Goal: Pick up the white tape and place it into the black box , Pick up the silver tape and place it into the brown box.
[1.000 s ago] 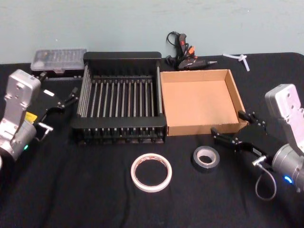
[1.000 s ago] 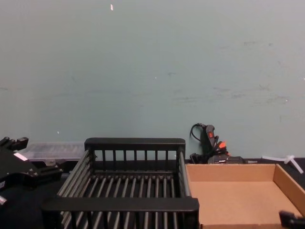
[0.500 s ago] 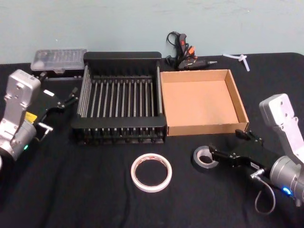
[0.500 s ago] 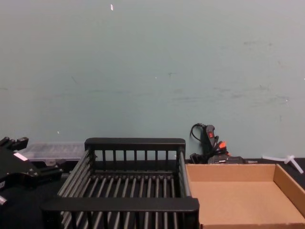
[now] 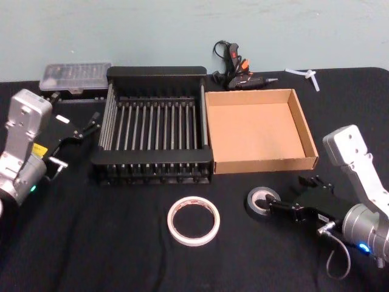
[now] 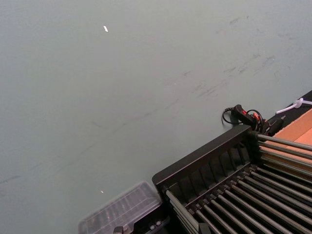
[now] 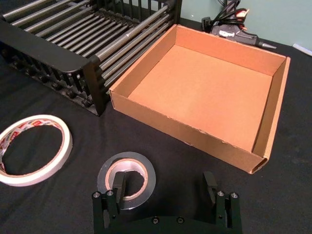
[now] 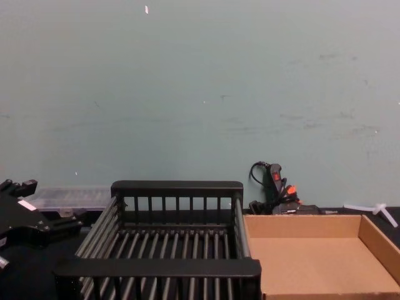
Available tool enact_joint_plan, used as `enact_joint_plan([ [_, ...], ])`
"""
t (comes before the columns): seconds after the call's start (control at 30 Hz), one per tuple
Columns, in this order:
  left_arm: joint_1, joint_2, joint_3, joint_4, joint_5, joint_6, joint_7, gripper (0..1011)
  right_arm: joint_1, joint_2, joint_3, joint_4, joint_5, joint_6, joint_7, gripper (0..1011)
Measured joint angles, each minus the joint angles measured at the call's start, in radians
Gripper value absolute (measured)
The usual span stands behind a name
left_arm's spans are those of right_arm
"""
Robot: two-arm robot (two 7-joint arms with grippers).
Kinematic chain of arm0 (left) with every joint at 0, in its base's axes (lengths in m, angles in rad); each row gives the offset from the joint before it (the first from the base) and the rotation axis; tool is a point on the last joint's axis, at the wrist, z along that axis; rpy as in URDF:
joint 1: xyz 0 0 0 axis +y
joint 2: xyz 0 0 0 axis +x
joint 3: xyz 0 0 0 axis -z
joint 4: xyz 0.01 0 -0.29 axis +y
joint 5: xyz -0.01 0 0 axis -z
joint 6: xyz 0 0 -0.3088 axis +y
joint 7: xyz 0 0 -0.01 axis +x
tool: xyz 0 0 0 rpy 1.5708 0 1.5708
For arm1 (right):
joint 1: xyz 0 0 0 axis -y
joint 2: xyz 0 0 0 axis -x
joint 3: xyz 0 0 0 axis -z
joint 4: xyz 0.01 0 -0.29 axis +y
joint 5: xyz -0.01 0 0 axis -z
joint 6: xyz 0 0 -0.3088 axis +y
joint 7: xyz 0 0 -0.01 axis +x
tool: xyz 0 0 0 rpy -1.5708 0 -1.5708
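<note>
On your far left, the left gripper (image 5: 85, 129) sits parked beside the black box (image 5: 155, 72), fingers spread. The brown box (image 5: 310, 139) adjoins the crate's right side. In front, the white tape (image 5: 193, 220) and silver tape (image 5: 262, 202) lie on the table; your right gripper (image 7: 165, 188) straddles the silver roll's rim, fingers parted, ungrasped.

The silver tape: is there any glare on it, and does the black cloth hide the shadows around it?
Right wrist view: the silver tape carries a soft pale sheen on its upper face, no hard glare, and the open right gripper stands sharp beside it. Head view: the roll looks darker, nearly merging with the black cloth; no distinct shadow can be made out around it.
</note>
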Motion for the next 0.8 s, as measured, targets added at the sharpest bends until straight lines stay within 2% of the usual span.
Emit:
enact_joint_plan([
  [0.8,0.000,0.000,0.000,0.000,0.000,0.000,0.000,1002,0.071,-0.058,-0.013,0.088,-0.057,0.034,0.062,1002],
])
